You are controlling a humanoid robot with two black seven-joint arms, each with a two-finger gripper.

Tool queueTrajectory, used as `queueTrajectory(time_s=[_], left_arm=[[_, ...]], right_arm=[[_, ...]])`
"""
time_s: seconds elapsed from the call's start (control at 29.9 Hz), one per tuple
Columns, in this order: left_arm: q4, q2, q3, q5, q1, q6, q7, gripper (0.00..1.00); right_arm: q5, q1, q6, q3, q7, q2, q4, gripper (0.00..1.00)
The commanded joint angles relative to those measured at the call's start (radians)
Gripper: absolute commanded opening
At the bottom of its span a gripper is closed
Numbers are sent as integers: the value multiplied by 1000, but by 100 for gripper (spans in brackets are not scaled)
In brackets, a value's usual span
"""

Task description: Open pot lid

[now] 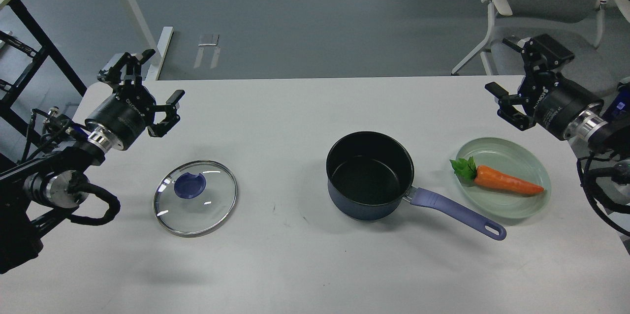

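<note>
Both black arms reach in from the view's side edges and hang raised, the left gripper [147,82] with fingers spread wide, the right gripper [509,70] likewise spread (both hold nothing).

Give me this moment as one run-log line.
lid: off, flat on table, left of pot | pot: open, empty | left gripper: open, empty | right gripper: open, empty

A single head view is looking forward and steeply down onto the white table [295,265] from its near edge — close enough that the tabletop is filling most of the frame. Beyond the table's far edge it is taking in grey floor [295,14] and a chair [546,4] past the far right corner.
</note>
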Motion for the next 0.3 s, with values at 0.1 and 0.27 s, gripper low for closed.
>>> queueTrajectory(time_s=[0.1,0.27], left_arm=[[66,-65,-66,0,63,-50,65,99],[75,-67,-68,-2,63,-69,74,99]], right_arm=[[20,-35,15,7,0,52,1,99],[22,-41,14,7,0,52,-1,99]])
